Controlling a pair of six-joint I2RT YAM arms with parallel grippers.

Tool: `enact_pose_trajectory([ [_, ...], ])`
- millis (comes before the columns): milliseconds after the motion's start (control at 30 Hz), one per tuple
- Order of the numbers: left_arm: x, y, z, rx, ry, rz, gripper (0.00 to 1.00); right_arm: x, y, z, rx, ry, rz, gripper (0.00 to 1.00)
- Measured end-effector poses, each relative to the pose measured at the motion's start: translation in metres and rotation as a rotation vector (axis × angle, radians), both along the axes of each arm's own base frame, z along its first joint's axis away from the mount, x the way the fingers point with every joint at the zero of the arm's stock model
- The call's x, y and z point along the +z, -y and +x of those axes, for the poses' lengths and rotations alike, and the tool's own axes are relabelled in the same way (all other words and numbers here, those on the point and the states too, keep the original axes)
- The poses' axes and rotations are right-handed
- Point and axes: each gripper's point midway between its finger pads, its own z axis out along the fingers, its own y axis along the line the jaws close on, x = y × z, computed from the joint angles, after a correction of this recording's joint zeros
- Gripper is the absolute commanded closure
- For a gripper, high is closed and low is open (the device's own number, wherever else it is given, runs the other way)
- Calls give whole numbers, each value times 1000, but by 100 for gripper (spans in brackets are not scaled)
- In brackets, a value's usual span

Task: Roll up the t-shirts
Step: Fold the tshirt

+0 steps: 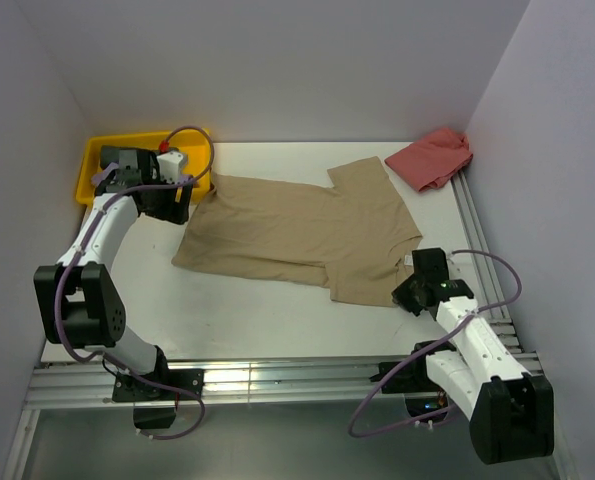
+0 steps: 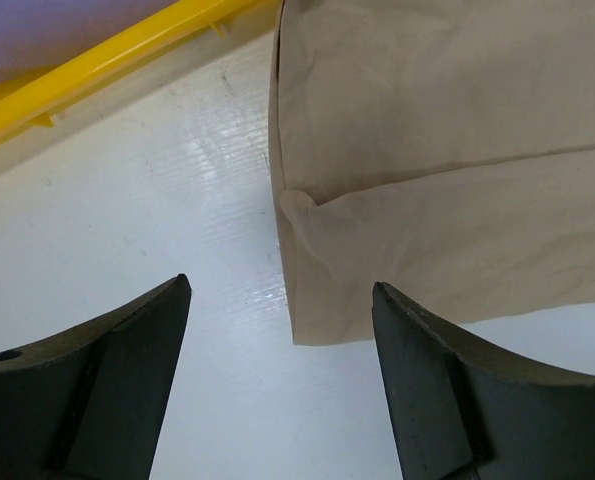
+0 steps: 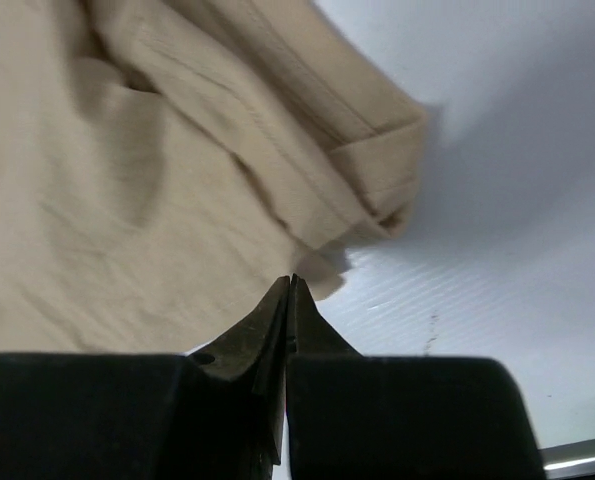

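A large tan t-shirt (image 1: pixel 297 225) lies spread flat across the middle of the white table, one sleeve toward the back. My left gripper (image 1: pixel 175 208) hovers open at the shirt's left corner. In the left wrist view that folded corner (image 2: pixel 447 150) reaches between the spread fingers of the left gripper (image 2: pixel 280 285), which touch nothing. My right gripper (image 1: pixel 409 292) is at the shirt's near right edge. In the right wrist view the jaws of the right gripper (image 3: pixel 292 280) are shut tight, their tips just above the rumpled tan edge (image 3: pixel 127 180). A salmon-red t-shirt (image 1: pixel 432 158) lies crumpled at the back right.
A yellow plastic tray (image 1: pixel 92 165) stands at the back left, just behind the left gripper; its rim (image 2: pixel 77 85) shows in the left wrist view. Walls close the table on the left, back and right. A metal rail (image 1: pixel 482 235) runs along the right edge.
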Motion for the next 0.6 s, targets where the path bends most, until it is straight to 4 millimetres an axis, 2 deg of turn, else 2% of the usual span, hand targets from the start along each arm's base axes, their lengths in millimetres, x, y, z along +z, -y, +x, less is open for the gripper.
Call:
enact_pose_trajectory([
  [200, -7, 0, -8, -2, -18, 2, 22, 45, -5, 39, 31, 102, 5, 100],
  [300, -14, 0, -13, -6, -36, 4, 22, 59, -6, 55, 48, 122, -1, 100],
  [367, -19, 0, -16, -9, -48, 7, 21, 63, -6, 62, 56, 122, -4, 92],
  [400, -21, -1, -18, -12, -53, 10, 21, 63, -6, 63, 58, 119, -6, 85],
  [433, -22, -1, -20, -13, -57, 11, 21, 62, -6, 64, 61, 117, -8, 70],
  [467, -23, -1, -21, -14, -59, 11, 20, 61, -6, 63, 59, 112, -8, 64],
  [533, -23, -1, -23, -16, -59, 13, 20, 57, -6, 60, 65, 109, -12, 56],
  [600, -21, -1, -24, -18, -52, 12, 20, 48, -5, 52, 62, 101, -10, 56],
])
